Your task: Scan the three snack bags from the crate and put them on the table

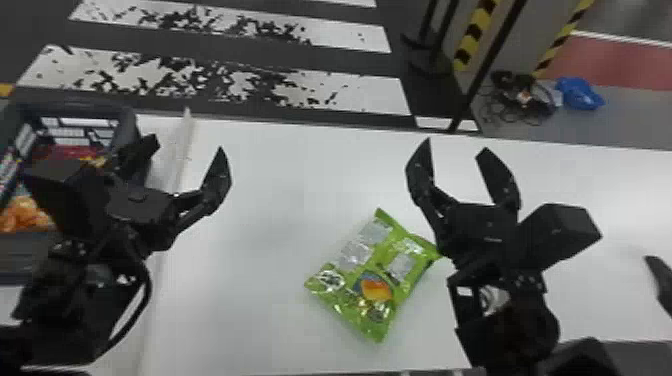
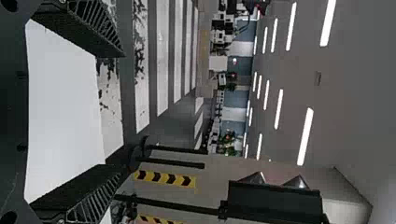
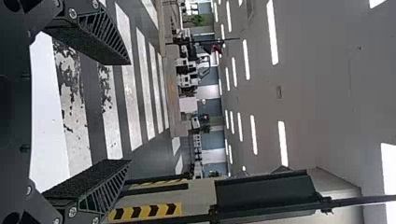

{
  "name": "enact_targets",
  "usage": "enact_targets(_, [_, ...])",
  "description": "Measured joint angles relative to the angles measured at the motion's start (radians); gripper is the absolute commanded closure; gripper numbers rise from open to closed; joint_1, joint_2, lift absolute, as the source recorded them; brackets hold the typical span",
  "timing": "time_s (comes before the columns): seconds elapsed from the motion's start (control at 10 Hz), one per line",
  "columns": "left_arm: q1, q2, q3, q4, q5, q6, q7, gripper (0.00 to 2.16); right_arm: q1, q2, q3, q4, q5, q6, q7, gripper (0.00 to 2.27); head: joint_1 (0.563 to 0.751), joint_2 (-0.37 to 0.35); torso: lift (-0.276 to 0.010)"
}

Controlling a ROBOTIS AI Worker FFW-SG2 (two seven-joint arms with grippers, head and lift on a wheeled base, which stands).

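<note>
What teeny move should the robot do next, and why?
Probably ease its left gripper left, over the crate. That gripper is open and empty, right by the crate, where snack packaging still shows inside. One green bag already lies on the table, though I can't tell if it's been scanned.

White table (image 1: 280, 170), green snack bag (image 1: 350, 295) lying on it, dark crate (image 1: 22, 255) at left
</note>
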Motion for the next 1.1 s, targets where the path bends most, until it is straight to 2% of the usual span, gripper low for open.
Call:
enact_targets(0.2, [0.098, 0.019, 0.141, -0.127, 0.082, 0.079, -0.003, 0.02, 0.005, 0.005, 0.011, 0.014, 0.012, 0.006, 0.0, 0.14, 0.695, -0.004, -0.094])
enact_targets(0.4, [0.155, 0.014, 0.248, -0.178, 0.164, 0.155, -0.004, 0.02, -0.004, 0.015, 0.036, 0.027, 0.023, 0.061, -0.001, 0.14, 0.695, 0.059, -0.094])
enact_targets(0.5, [0.17, 0.01, 0.276, -0.183, 0.184, 0.175, -0.006, 0.02, -0.005, 0.02, 0.043, 0.027, 0.025, 0.117, -0.022, 0.14, 0.695, 0.087, -0.094])
enact_targets(0.7, [0.177, 0.009, 0.298, -0.185, 0.201, 0.183, -0.019, 0.02, 0.018, 0.021, 0.067, 0.012, 0.019, 0.23, -0.083, 0.14, 0.695, 0.1, -0.094])
enact_targets(0.9, [0.168, 0.015, 0.3, -0.184, 0.211, 0.193, -0.033, 0.03, 0.051, 0.02, 0.087, 0.0, 0.009, 0.29, -0.106, 0.14, 0.695, 0.113, -0.094])
enact_targets(1.0, [0.163, 0.017, 0.299, -0.181, 0.214, 0.201, -0.034, 0.03, 0.059, 0.018, 0.088, -0.013, -0.02, 0.341, -0.109, 0.25, 0.695, 0.118, -0.094])
enact_targets(1.1, [0.16, 0.017, 0.296, -0.179, 0.215, 0.204, -0.038, 0.03, 0.067, 0.013, 0.092, -0.036, -0.068, 0.417, -0.107, 0.5, 0.695, 0.122, -0.094])
